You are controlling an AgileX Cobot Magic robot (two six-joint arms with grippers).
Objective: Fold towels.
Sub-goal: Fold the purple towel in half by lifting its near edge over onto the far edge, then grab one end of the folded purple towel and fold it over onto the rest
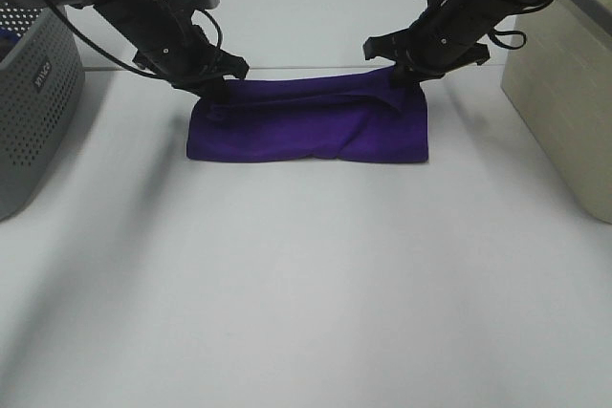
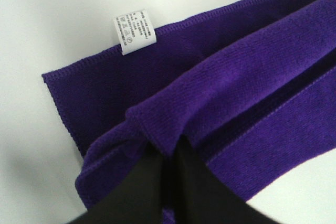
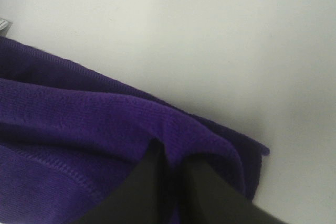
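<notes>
The towel (image 1: 308,129) lies on the worktop (image 1: 306,284) doubled into a long band, stretched between the two claws. The left claw (image 1: 212,86) is closed on the upper layer at one far corner. In the wrist view its fingers pinch a ridge of cloth, and the white tag (image 2: 134,32) sits on the lower layer's hem just beyond the fingertips. The right claw (image 1: 406,78) is closed on the matching corner at the other end, with cloth bunched between its fingers and the lower layer's edge showing just past them.

The first fold looks to be near its end: both claws are still a little way above the worktop, holding the upper layer's edge up off the lower one. The edges do not quite meet, and the cloth is puckered near each claw.

The next move calls for both claws to let go together and lift straight off, so that the top layer is not dragged. After that comes a new grip for the second, crosswise fold.
</notes>
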